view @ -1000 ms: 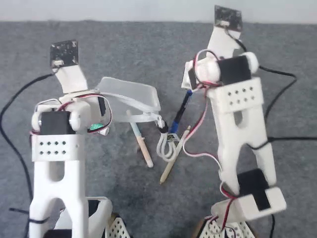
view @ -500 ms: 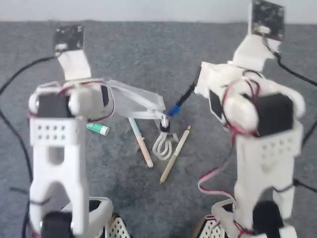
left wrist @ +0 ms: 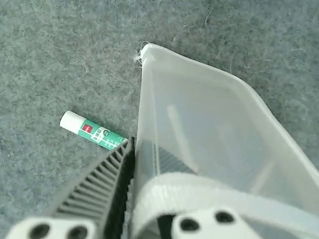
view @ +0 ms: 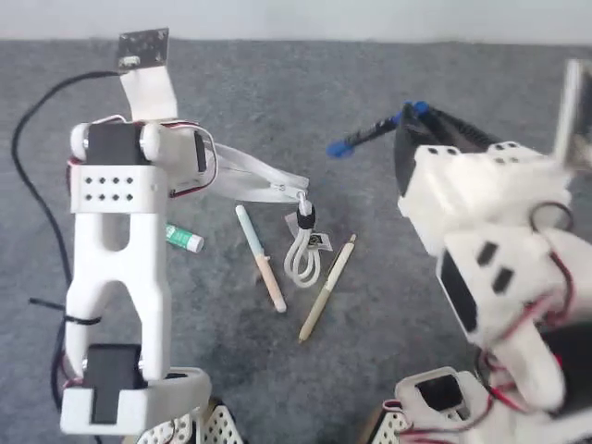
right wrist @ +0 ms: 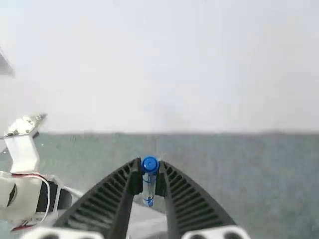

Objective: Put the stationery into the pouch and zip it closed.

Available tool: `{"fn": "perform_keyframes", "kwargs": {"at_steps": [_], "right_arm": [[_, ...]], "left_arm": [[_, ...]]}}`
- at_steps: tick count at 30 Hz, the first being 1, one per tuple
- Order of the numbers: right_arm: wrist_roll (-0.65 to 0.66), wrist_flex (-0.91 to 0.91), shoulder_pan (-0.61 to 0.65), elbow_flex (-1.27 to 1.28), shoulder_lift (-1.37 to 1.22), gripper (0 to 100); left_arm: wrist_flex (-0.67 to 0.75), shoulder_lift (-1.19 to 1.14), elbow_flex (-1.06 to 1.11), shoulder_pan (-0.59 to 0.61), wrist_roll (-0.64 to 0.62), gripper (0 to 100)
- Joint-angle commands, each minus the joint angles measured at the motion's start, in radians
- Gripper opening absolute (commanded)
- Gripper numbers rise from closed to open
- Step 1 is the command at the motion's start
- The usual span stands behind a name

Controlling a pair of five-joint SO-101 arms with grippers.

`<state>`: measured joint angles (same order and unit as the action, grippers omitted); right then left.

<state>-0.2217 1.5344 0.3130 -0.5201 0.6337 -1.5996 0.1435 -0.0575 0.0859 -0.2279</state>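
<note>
Change: the right arm has lifted the blue pen (view: 365,137) off the desk (view: 277,83) and swung it up and to the right, away from the cord; the left arm has shifted too, with the pouch (view: 254,176) still in its hold.
Right jaws: clenched on the blue pen, held in the air at the far right, with the barrel pointing left toward the pouch.
Left jaws: grasping the pouch by one edge at the far left, its body slanting down to the right.
Pouch mouth: I cannot tell whether it gapes wide enough for the pen.
Loose on the desk: a glue stick (view: 184,240) lies just near of the pouch. A pastel pen (view: 260,257), a white cord loop (view: 304,254) and a beige pen (view: 326,289) lie side by side, nearer than the pouch's right end.
Handling, pen: probably light, stiff and smooth. It may swivel in a pinch, so mid-barrel is the surer hold.
Handling, pouch: likely thin, soft and floppy, and prone to collapse. The firmer zip edge is the best place to grip.
</note>
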Motion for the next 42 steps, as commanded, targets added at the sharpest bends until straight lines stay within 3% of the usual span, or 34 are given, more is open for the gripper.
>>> {"fn": "perform_keyframes", "kwargs": {"at_steps": [1, 10, 17, 42], "right_arm": [[0.058, -0.071, -0.004, -0.011, 0.035, 0.6], [0.071, -0.15, 0.225, -0.012, 0.12, 0.6], [0.158, -0.156, 0.41, -0.012, 0.156, 0.6], [0.158, -0.122, 0.401, -0.005, -0.159, 0.6]], "left_arm": [[0.003, 0.0, -0.038, -0.005, 0.002, 1], [0.003, -0.002, -0.036, -0.006, -0.04, 1], [0.002, -0.005, -0.033, -0.006, -0.04, 1], [0.002, 0.0, -0.033, -0.005, -0.04, 1]]}}
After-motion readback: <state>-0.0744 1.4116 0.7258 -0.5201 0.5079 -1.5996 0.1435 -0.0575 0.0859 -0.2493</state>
